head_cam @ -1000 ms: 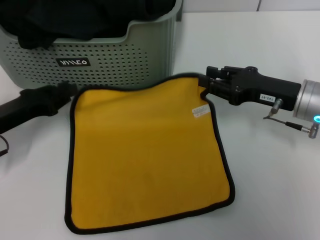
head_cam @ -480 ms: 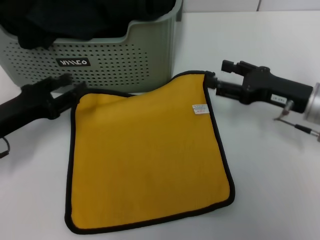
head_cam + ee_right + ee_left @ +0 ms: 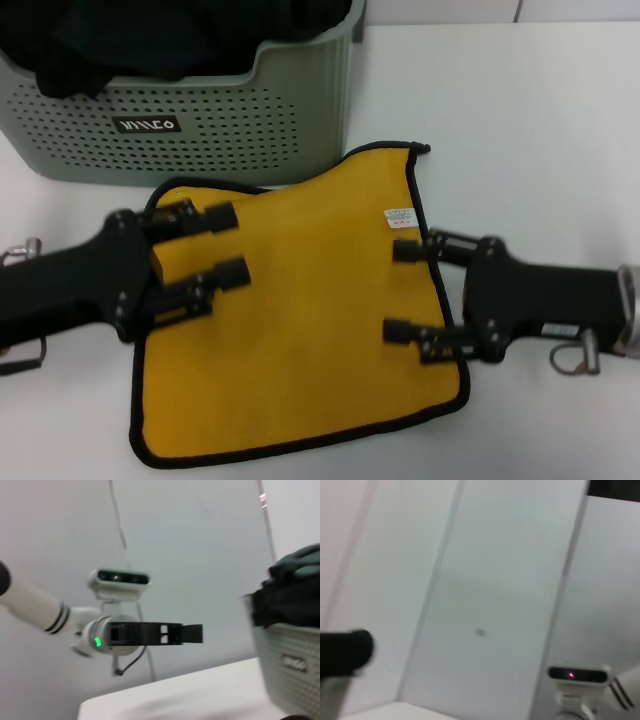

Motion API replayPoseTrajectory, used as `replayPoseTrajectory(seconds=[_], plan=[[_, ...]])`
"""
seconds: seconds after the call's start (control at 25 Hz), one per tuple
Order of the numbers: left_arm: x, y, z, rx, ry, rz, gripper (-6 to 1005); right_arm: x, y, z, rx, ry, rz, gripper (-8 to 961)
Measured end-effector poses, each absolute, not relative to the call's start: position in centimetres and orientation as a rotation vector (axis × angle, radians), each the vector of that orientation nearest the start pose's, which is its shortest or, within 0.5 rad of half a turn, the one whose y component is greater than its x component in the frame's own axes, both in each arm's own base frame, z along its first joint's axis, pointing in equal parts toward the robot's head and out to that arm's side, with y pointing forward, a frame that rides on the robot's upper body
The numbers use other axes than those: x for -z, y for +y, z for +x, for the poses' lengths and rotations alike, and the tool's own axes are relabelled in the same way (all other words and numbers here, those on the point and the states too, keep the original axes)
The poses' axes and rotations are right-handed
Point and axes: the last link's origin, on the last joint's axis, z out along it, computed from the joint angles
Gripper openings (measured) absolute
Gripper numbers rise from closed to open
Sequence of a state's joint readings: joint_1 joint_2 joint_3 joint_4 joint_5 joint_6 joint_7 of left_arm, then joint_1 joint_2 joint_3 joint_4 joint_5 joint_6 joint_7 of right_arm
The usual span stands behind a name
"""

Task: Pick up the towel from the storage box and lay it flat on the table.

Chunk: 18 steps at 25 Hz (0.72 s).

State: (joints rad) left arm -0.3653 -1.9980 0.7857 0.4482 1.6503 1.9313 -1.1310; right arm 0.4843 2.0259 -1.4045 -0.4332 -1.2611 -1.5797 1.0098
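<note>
Both grippers have let go of the towel's (image 3: 300, 320) far corners and swung in over it since the earlier head-view pictures, where each pinched a corner close to the storage box (image 3: 200, 120). Now the left gripper (image 3: 222, 247) hangs above the towel's left side with its jaws spread and nothing between them, and the right gripper (image 3: 402, 288) hangs above the towel's right edge, likewise spread and empty.

That towel lies yellow face up on the table (image 3: 540, 130), just in front of the storage box, its white label (image 3: 400, 217) near the right edge. It looks nearly flat, though the far edge runs slanted, with the right far corner peaked up beside the box's front corner. Black cloth (image 3: 150, 35) remains heaped inside the box.

I judge the laying-out essentially done. One risk is a fingertip dipping and snagging the pile as the arms pull away, which would drag the cloth into folds.
</note>
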Motion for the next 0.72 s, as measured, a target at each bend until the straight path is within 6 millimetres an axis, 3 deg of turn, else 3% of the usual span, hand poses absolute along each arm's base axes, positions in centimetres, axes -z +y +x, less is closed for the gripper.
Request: replayPoseTrajectory(seconds=[0.48,0.72], plan=[[-3.1,24.6,-27.8,1.232,-0.497,-2.788,600,5.0,27.9,21.4,-1.218,0.217,-2.841,854],[-3.5,24.8,-27.8,1.215,-0.469,-2.789,600,5.2,27.9,21.0,-1.225,0.242,-2.865,775]])
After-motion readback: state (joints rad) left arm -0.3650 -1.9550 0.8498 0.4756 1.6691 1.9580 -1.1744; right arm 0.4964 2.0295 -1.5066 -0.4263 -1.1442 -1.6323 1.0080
